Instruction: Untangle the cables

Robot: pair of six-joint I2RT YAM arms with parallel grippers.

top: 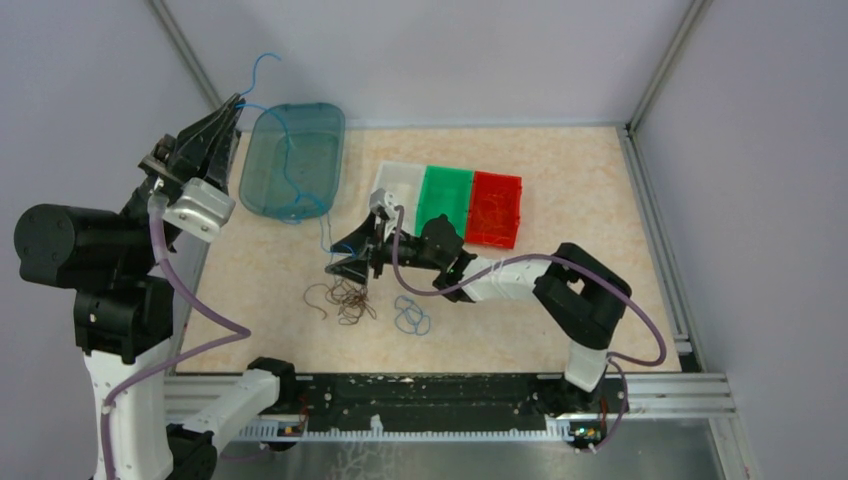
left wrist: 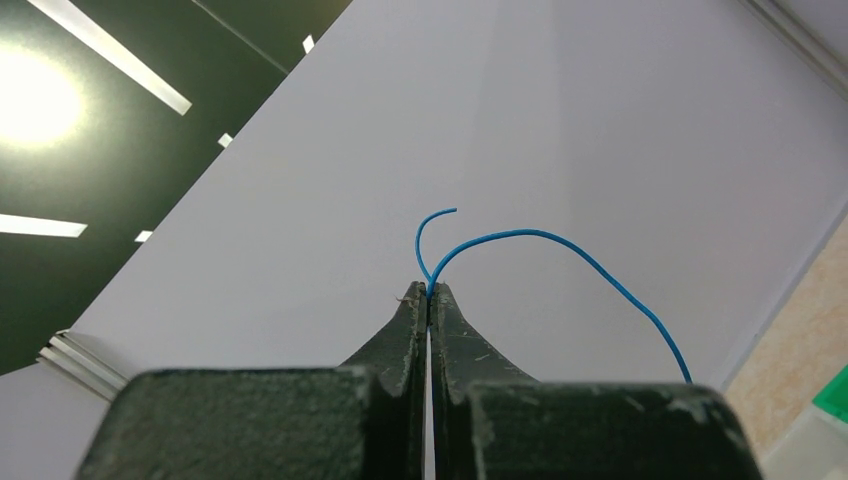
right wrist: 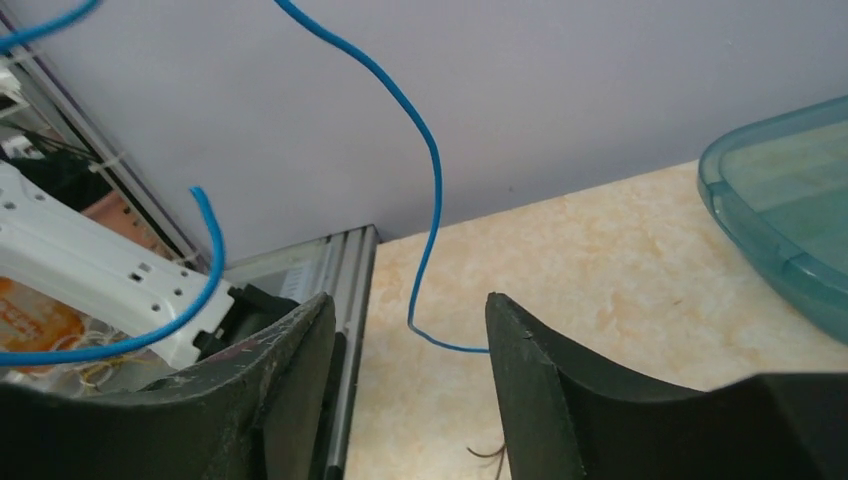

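— Top external: progress?
— My left gripper (top: 237,103) pinches blue cable (top: 262,70) aloft near teal bin (top: 310,105); right gripper (top: 350,262) gapes over dark tangle (top: 345,298) on table (top: 543,337). Tangle not yet parted, I judge.

Cables (top: 345,298) on table (top: 580,160), before bins (top: 446,172)

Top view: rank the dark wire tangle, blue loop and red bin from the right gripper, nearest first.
1. Dark wire tangle, just near-side of the right gripper.
2. Blue loop, further right on the table.
3. Red bin, far right, at the back.
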